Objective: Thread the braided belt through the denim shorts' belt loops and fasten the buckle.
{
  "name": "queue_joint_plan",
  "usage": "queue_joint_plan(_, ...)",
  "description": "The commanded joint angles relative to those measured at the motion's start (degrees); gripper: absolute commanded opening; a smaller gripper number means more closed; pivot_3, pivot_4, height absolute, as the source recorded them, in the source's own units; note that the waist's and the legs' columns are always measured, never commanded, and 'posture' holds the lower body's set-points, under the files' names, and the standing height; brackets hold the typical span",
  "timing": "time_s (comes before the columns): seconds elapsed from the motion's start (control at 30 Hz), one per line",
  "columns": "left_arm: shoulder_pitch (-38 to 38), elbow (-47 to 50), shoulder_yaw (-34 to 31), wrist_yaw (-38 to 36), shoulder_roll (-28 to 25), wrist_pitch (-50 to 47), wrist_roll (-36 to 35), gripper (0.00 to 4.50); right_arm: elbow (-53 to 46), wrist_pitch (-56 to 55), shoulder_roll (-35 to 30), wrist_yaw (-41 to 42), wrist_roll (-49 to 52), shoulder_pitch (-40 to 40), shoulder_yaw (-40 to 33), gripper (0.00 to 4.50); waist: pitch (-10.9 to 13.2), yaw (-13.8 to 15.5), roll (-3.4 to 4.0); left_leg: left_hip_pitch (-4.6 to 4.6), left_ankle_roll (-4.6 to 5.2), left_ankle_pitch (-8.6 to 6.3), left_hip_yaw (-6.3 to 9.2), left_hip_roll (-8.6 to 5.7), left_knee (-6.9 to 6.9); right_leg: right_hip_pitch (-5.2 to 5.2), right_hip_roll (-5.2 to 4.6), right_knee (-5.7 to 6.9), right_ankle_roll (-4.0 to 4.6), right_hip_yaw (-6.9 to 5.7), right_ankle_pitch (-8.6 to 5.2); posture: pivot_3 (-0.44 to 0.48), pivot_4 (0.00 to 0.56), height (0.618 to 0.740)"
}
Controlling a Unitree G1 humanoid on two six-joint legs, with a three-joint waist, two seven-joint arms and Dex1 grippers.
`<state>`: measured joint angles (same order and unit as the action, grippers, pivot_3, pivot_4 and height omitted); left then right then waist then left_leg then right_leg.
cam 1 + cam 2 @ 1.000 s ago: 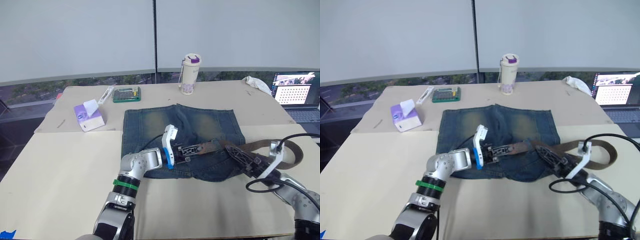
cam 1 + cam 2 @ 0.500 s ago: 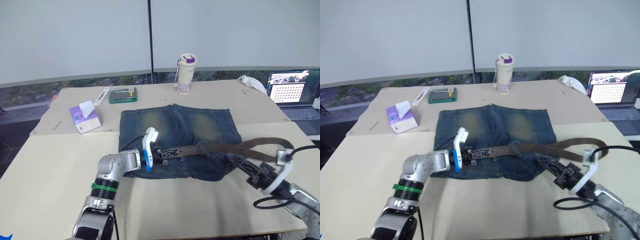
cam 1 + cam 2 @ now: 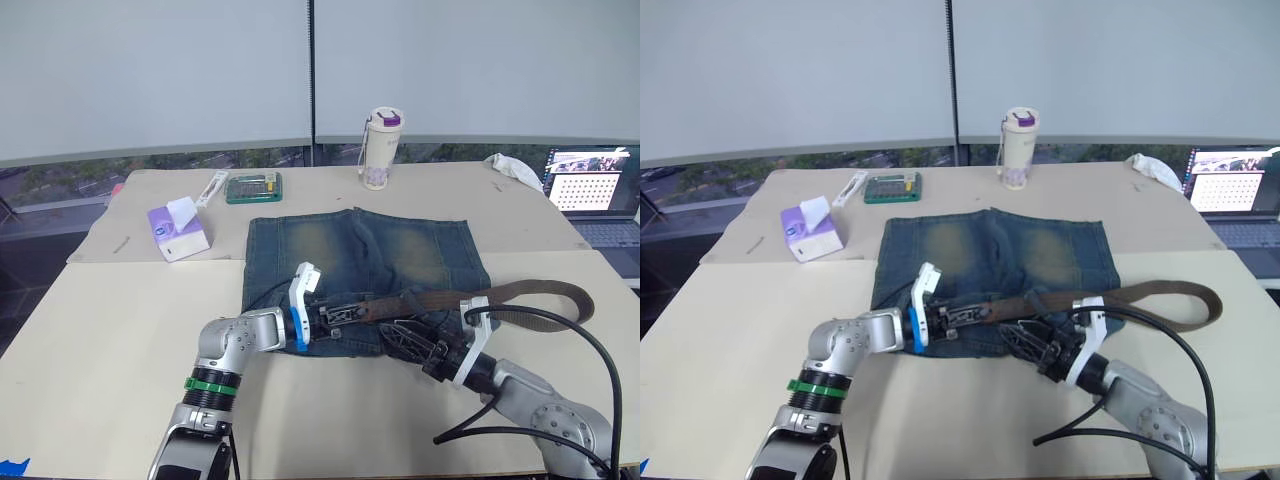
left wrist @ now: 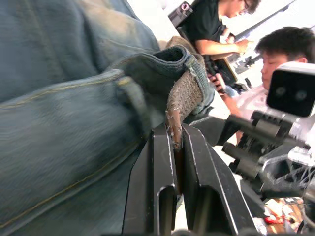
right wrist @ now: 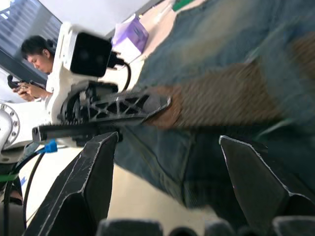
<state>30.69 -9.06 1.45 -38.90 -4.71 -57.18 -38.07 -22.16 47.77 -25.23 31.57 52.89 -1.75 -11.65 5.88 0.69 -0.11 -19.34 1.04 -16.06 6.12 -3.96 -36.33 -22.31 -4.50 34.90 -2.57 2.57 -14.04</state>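
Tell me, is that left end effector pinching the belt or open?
Shut: the left end effector has both fingers pressed against the braided belt end.

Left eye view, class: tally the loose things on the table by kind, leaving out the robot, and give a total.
Denim shorts: 1
Braided belt: 1
Tissue box: 1
Lidded cup: 1
Green case: 1
White stick-shaped item: 1
Crumpled white cloth: 1
Laptop: 1
Total: 8

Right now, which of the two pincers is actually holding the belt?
The left pincer: its black fingers are clamped on the braided belt, while the right pincer gapes open beside it.
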Motion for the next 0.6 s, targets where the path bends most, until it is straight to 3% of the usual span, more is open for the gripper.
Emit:
queue_joint_plan(0.03, 2.4, -1.3, 0.9, 0.4, 2.3, 3.0, 1.1, 0.0, -1.7, -1.9, -1.0, 0.4, -1.0, 0.0, -0.8, 3.66, 0.0, 0.0, -0.04, 0.02, 0.0, 0.0, 0.0, 0.0, 0.0, 0.01, 0.01, 0.0, 0.0, 0.0, 0.0, 0.0, 0.15, 0.74)
queue_joint_plan(0.3, 3.4, -3.6, 1.6, -0.2, 4.0, 4.7, 2.5, 0.0, 3.9, -6.2, 2.5, -6.2, -4.3, 3.5, -4.8, 3.66, 0.1, 0.0, -0.12, 0.01, -0.01, 0.01, -0.01, -0.02, 0.0, 0.0, 0.03, 0.02, -0.02, 0.0, -0.01, 0.0, 0.15, 0.74)
queue_joint_plan(0.43, 3.1, -4.1, 2.0, -0.7, 2.7, 5.5, 3.5, 0.0, 4.8, -6.2, 7.1, -9.5, 2.9, 6.4, -10.3, 3.66, 0.0, 0.0, -0.08, 0.02, -0.01, 0.01, -0.01, -0.01, 0.0, -0.01, 0.03, 0.04, -0.01, 0.03, -0.01, 0.0, 0.15, 0.74)
queue_joint_plan(0.5, 2.8, -4.4, 2.1, -1.0, 1.8, 6.2, 4.2, 0.0, 6.8, -6.2, 11.1, -15.2, 11.2, 9.0, -15.4, 3.66, 0.0, -0.1, -0.02, 0.02, -0.02, 0.01, 0.0, 0.0, 0.01, -0.02, 0.03, 0.05, -0.01, 0.04, -0.01, 0.0, 0.15, 0.74)
queue_joint_plan(0.6, 2.5, -4.0, 1.6, -1.1, 0.7, 6.2, 4.5, 0.0, 11.6, -5.4, 13.3, -24.8, 15.0, 11.4, -19.6, 3.66, 0.0, 0.1, 0.06, 0.02, -0.01, 0.01, 0.01, 0.0, 0.03, -0.02, 0.0, 0.08, 0.0, 0.06, 0.0, 0.0, 0.15, 0.74)
